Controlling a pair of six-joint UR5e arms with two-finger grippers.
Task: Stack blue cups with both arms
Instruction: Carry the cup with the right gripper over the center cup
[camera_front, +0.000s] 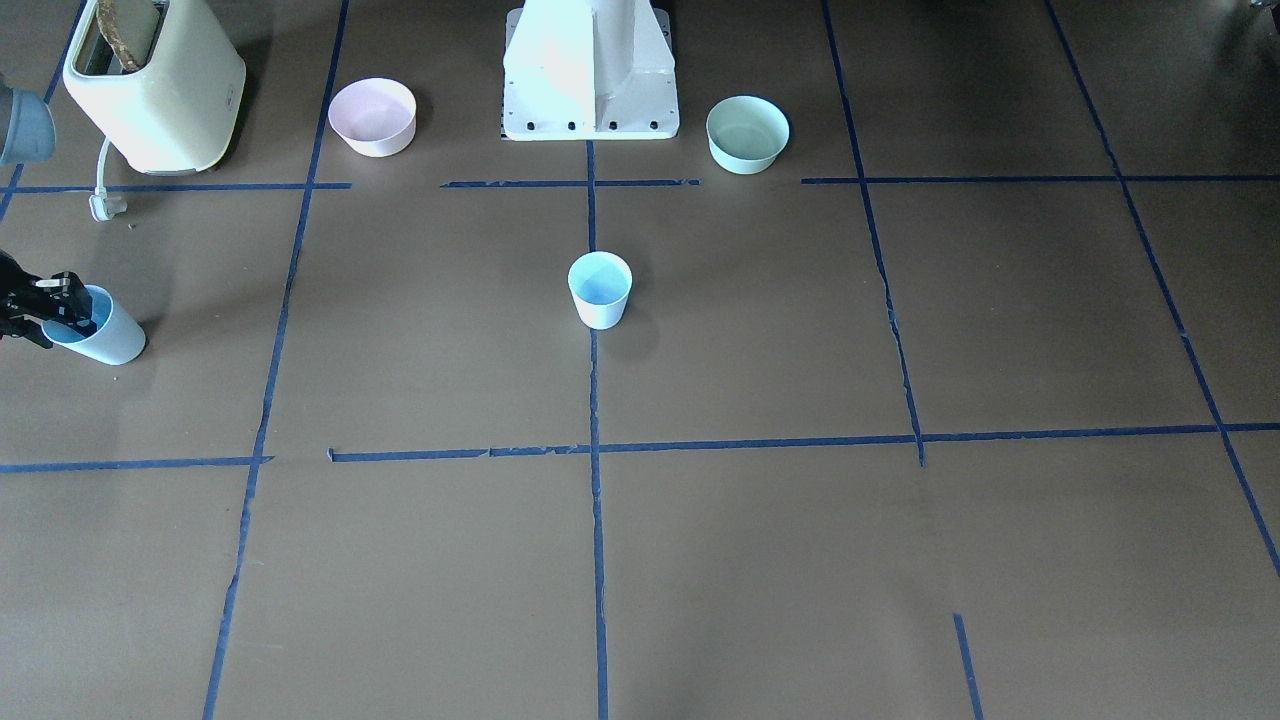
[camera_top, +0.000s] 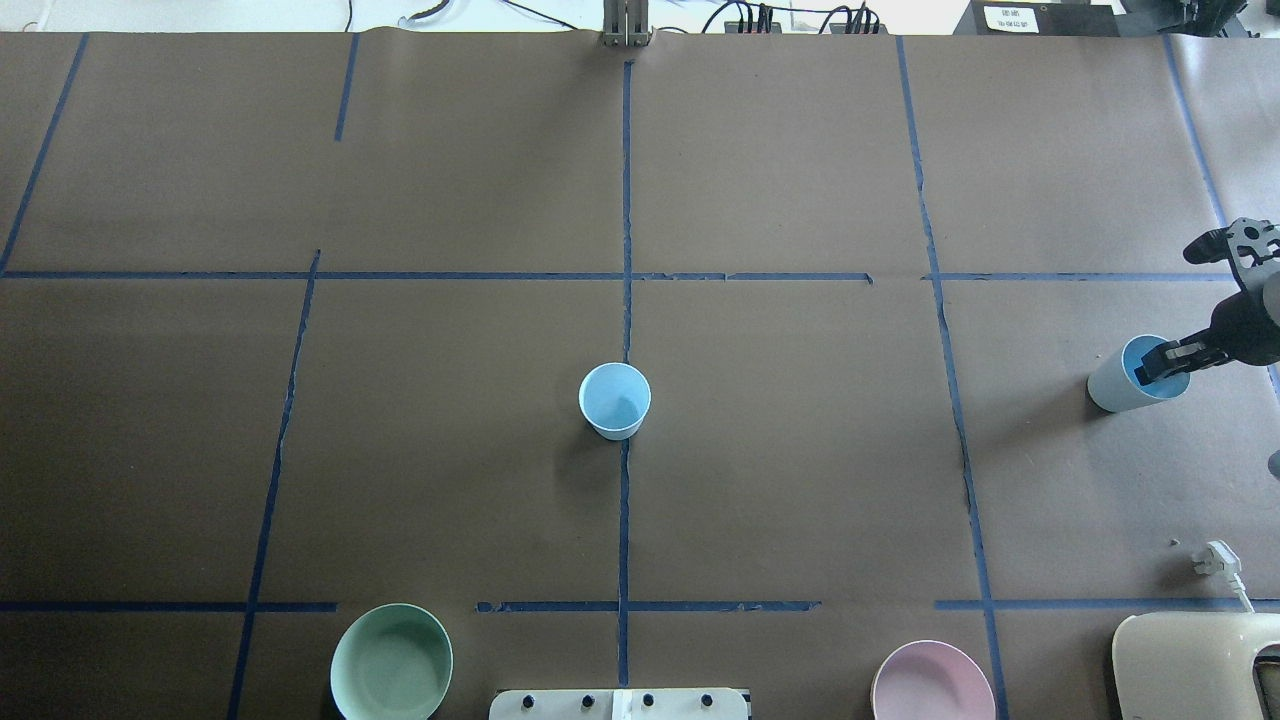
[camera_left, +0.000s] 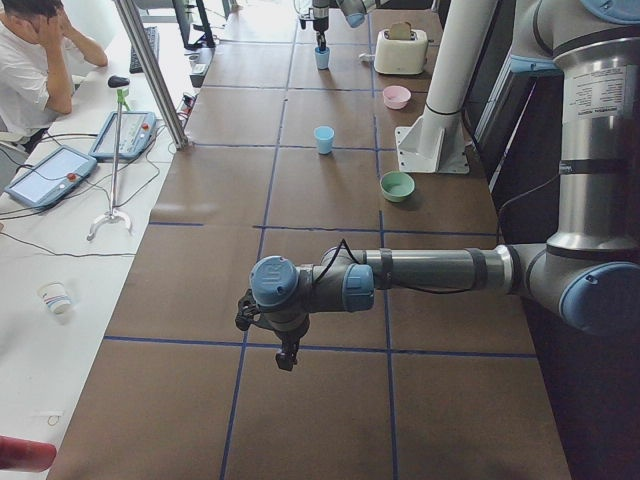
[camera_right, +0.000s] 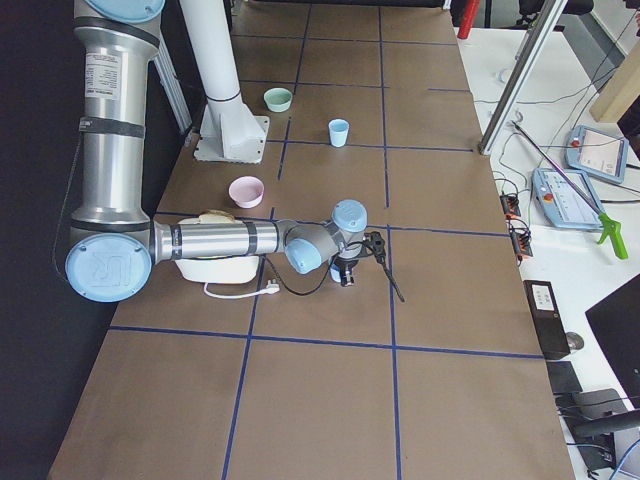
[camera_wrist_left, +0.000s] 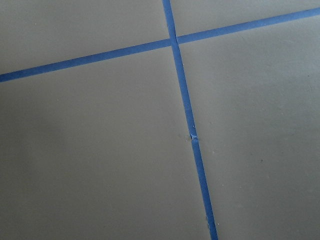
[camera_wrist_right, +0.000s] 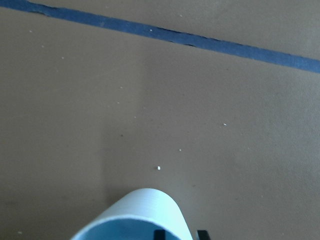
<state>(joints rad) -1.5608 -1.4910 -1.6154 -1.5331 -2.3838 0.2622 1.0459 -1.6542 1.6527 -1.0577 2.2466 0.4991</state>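
Note:
One pale-blue cup stands upright at the table's centre on the blue tape line; it also shows in the overhead view. The other blue cup is at the table's right end, tilted. My right gripper is closing on its rim, one finger inside and one outside. The front-facing view shows the same gripper on this cup. The right wrist view shows the cup's rim and side and my fingertips. My left gripper hangs over bare table far from both cups, seen only from the side; I cannot tell if it is open.
A pink bowl and a mint-green bowl sit either side of the white pedestal. A cream toaster with its cord and plug stands near the tilted cup. A person sits beside the table.

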